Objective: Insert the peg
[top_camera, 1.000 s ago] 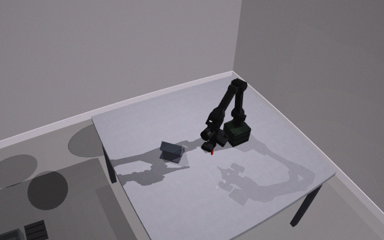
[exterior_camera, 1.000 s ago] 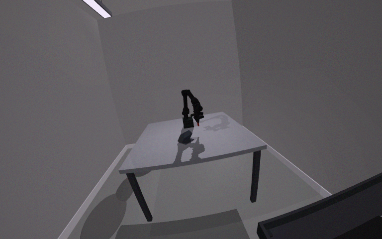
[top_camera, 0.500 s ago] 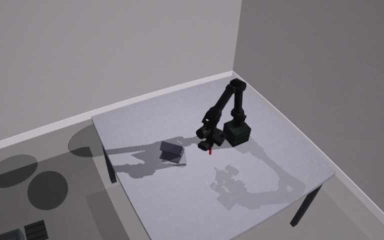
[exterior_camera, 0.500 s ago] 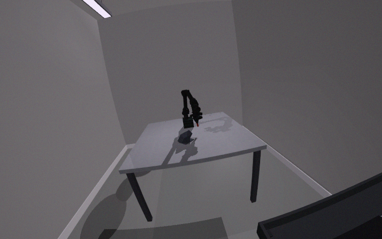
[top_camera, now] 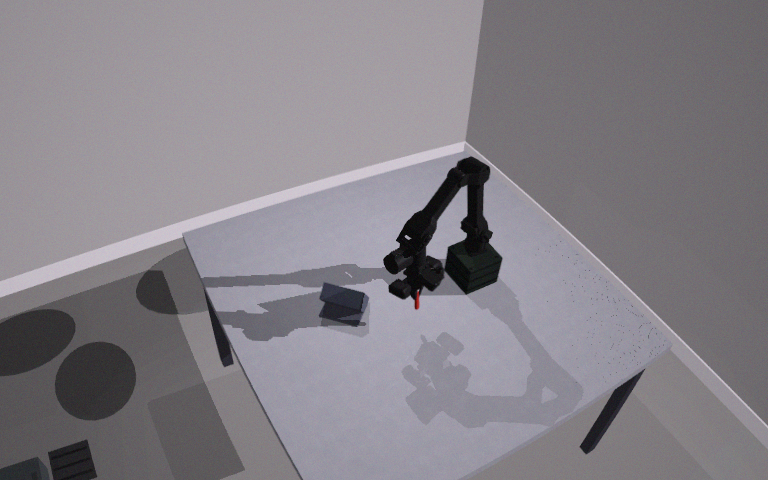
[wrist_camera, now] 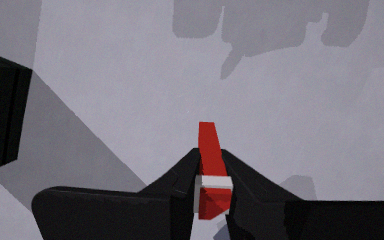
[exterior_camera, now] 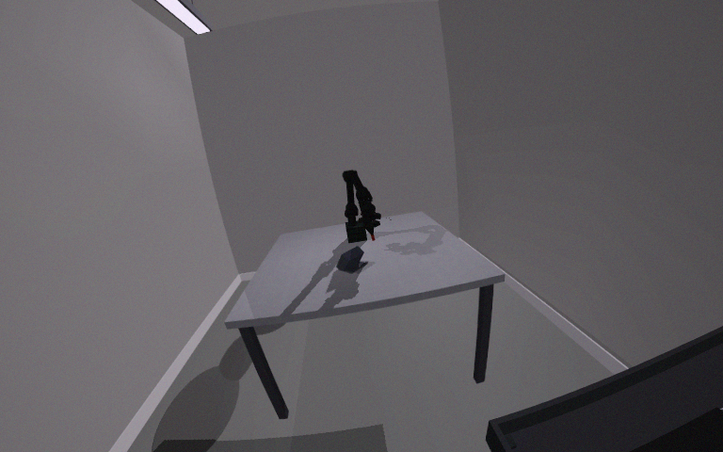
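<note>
The red peg (top_camera: 417,300) (exterior_camera: 373,237) (wrist_camera: 209,145), flat-sided with a light grey band, points down from my gripper. My gripper (top_camera: 417,290) (exterior_camera: 372,232) (wrist_camera: 208,155) is shut on the peg, with a finger against each side of it. The peg is held above the table, its lower end free. The dark blue-grey sloped panel (top_camera: 342,298) (exterior_camera: 350,260) stands on the table, apart from the peg, left of my gripper in the top view. Its hole cannot be made out in these views.
The table (top_camera: 317,392) (exterior_camera: 421,274) carries my arm's dark base block (top_camera: 474,266) (exterior_camera: 356,232), which also shows at the left edge of the wrist view (wrist_camera: 1,115). Shadows of the arm fall across the table. A dark tray (exterior_camera: 606,386) is at the lower right in the exterior view, away from the table.
</note>
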